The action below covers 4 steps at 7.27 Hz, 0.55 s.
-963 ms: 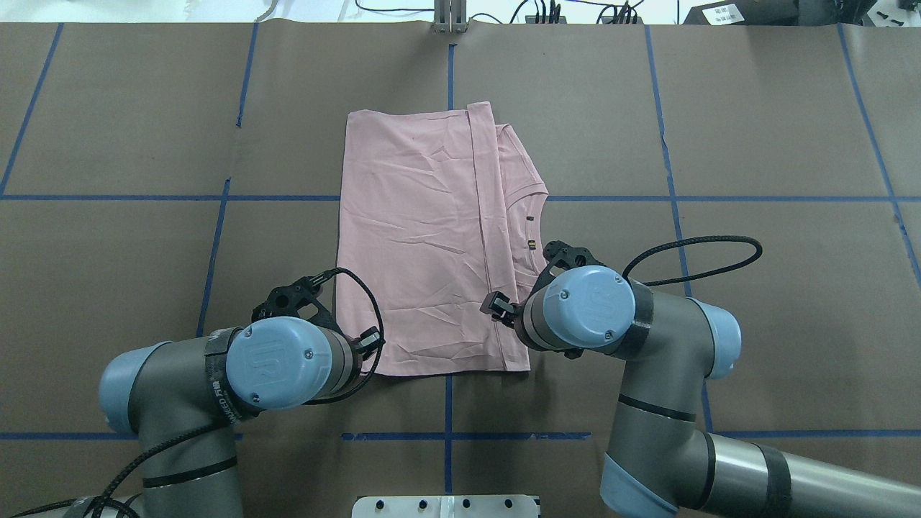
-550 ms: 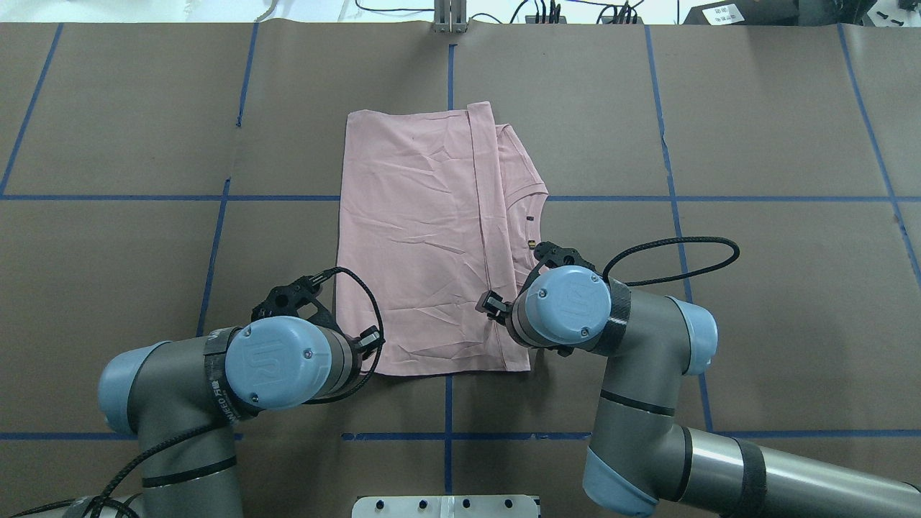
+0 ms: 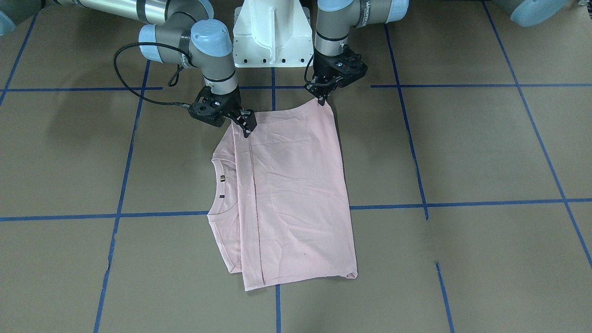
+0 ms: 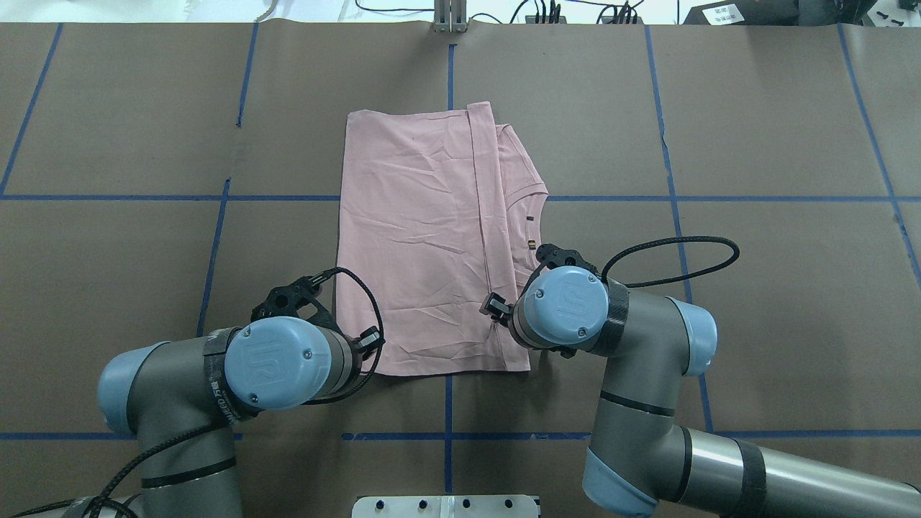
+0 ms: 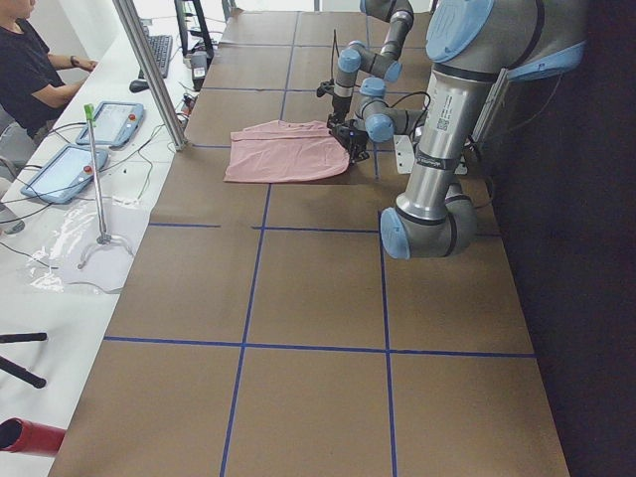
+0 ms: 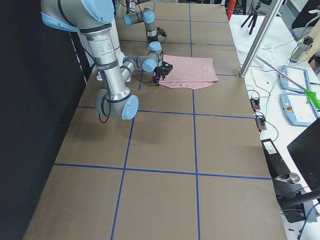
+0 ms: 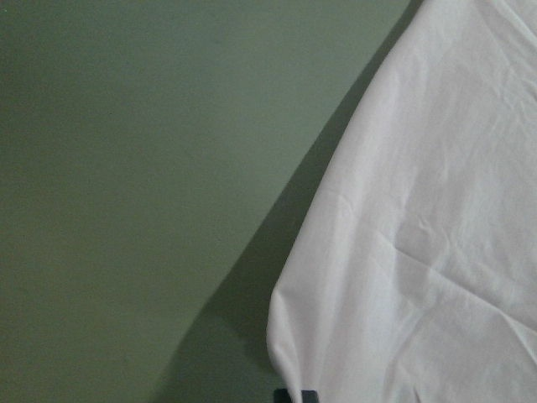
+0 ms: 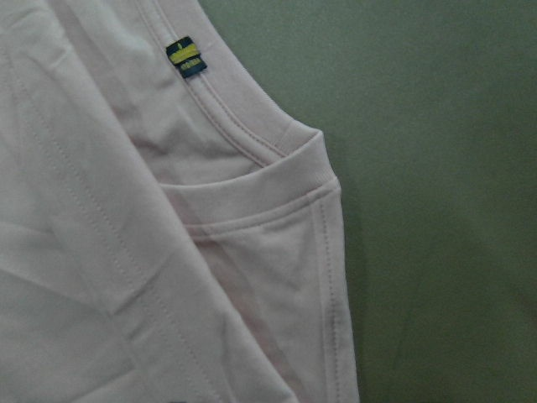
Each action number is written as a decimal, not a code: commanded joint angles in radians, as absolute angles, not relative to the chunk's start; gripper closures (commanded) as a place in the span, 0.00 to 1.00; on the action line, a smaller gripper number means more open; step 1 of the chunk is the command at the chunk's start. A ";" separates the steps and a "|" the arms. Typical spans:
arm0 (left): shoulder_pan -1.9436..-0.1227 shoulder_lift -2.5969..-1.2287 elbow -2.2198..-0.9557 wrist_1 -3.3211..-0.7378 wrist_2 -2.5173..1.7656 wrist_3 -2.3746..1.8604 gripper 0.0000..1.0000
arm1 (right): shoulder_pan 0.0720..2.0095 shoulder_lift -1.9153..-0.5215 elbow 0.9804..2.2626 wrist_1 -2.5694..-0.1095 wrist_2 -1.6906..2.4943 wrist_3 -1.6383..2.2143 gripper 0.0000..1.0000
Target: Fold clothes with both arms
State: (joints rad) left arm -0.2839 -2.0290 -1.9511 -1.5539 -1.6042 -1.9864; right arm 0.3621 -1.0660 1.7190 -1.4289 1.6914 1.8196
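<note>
The pale pink T-shirt (image 4: 424,237) lies flat on the brown table, folded lengthwise, with its ribbed neck (image 4: 529,194) on the right and no print showing. My left gripper (image 3: 321,98) is shut on the shirt's near left corner, which the left wrist view (image 7: 436,210) shows slightly raised. My right gripper (image 3: 245,129) is down at the shirt's near right corner, next to the folded edge. I cannot tell whether its jaws are closed. The right wrist view shows the neck and a small tag (image 8: 186,57) close below.
The white pedestal (image 3: 273,32) stands at the near table edge between the arms. A black cable loop (image 4: 683,252) hangs off the right wrist. Blue tape lines (image 4: 450,72) cross the table. A seated operator (image 5: 30,60) and tablets (image 5: 109,124) are at the far side.
My right wrist has shifted a little to the left along the shirt's near right corner and settled there. The left arm and the shirt have not moved.
</note>
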 commanded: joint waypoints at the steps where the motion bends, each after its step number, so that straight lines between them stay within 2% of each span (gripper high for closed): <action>1: -0.284 -2.028 -1.951 -1.552 -1.603 -1.987 1.00 | 0.362 -1.065 1.721 -1.430 1.692 1.822 0.36; 2: -0.284 -2.028 -1.951 -1.552 -1.603 -1.985 1.00 | 0.362 -1.066 1.723 -1.430 1.692 1.822 0.69; 3: -0.284 -2.028 -1.951 -1.552 -1.603 -1.985 1.00 | 0.362 -1.065 1.726 -1.430 1.695 1.822 0.94; 4: -0.284 -2.028 -1.951 -1.552 -1.603 -1.985 1.00 | 0.362 -1.065 1.732 -1.430 1.695 1.822 1.00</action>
